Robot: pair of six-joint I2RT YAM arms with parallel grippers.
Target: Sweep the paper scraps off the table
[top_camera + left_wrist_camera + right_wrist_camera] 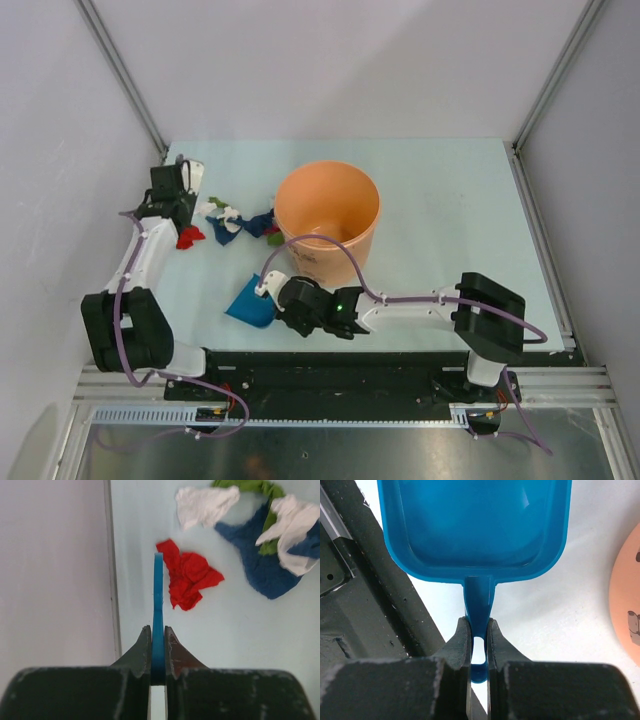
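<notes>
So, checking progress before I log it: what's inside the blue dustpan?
Nothing visible: the right wrist view shows the dustpan basin bare, its handle held by the right tool. Its front lip is cut off by the frame edge, so that part is unseen.

The paper scraps (262, 567) are cut off at the left wrist view's top and right edges.

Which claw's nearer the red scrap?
Left. Left claw, gripping the brush, is right beside the red scrap; right claw holds the dustpan away toward the front edge.
</notes>
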